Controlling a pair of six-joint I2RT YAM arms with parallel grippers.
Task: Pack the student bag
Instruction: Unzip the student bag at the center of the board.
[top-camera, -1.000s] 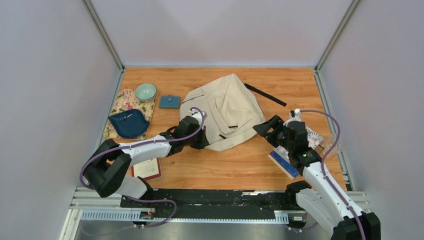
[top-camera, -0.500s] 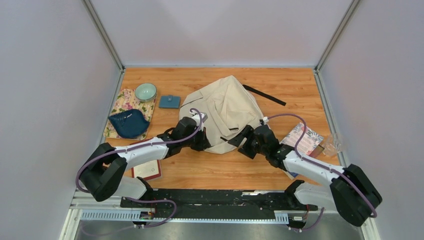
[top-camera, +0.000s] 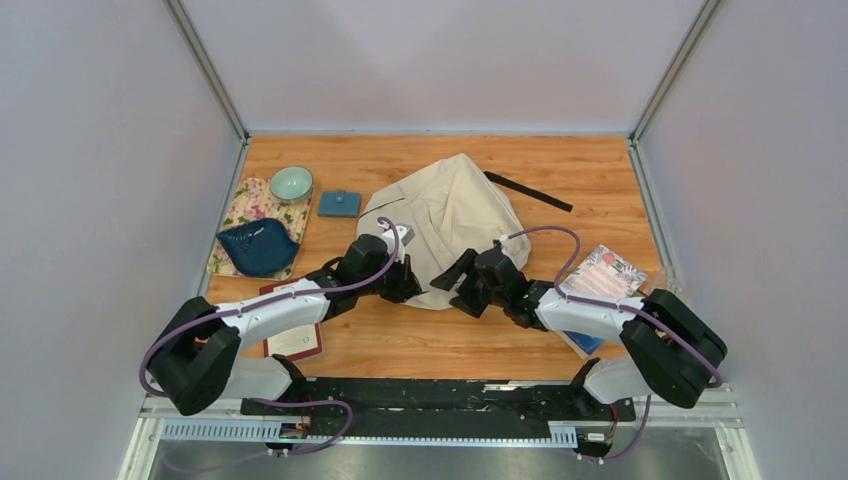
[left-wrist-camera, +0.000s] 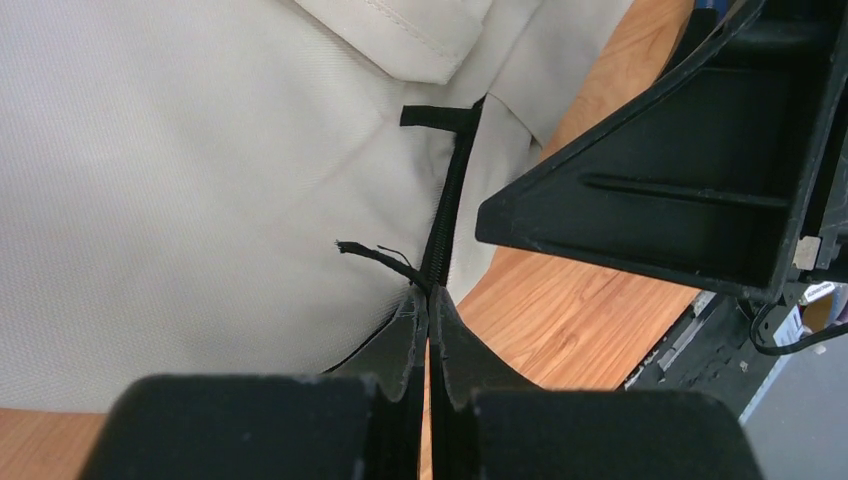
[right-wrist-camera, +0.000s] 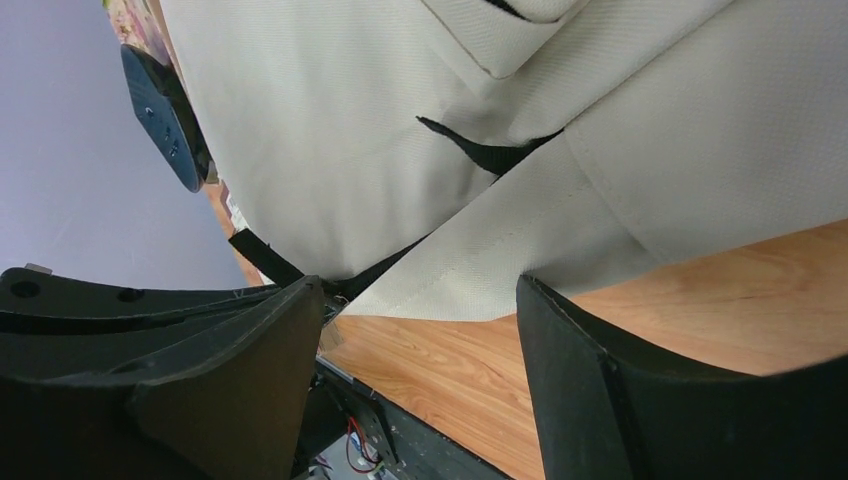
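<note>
The student bag (top-camera: 445, 215) is a cream-beige fabric pack lying flat in the middle of the wooden table. My left gripper (top-camera: 405, 285) sits at its near left edge. The left wrist view shows that gripper (left-wrist-camera: 428, 297) shut, its tips pinching the lower end of the black zipper (left-wrist-camera: 447, 215), with a frayed cord (left-wrist-camera: 365, 250) sticking out. My right gripper (top-camera: 455, 285) is open at the bag's near edge, close to the left one. In the right wrist view its fingers (right-wrist-camera: 560, 330) straddle a corner of the bag's fabric (right-wrist-camera: 470, 270) without holding it.
On the left are a teal bowl (top-camera: 291, 183), a small blue pouch (top-camera: 339, 203) and a dark blue dish (top-camera: 258, 247) on a floral cloth (top-camera: 245, 205). A red-edged booklet (top-camera: 295, 338) lies near left. A floral notebook (top-camera: 602, 272) lies on the right. A black strap (top-camera: 528, 190) trails behind the bag.
My right arm has swung left from the books on the right to the bag's near edge, still open. The bag's fabric has shifted slightly. The left gripper has stayed shut in place.
</note>
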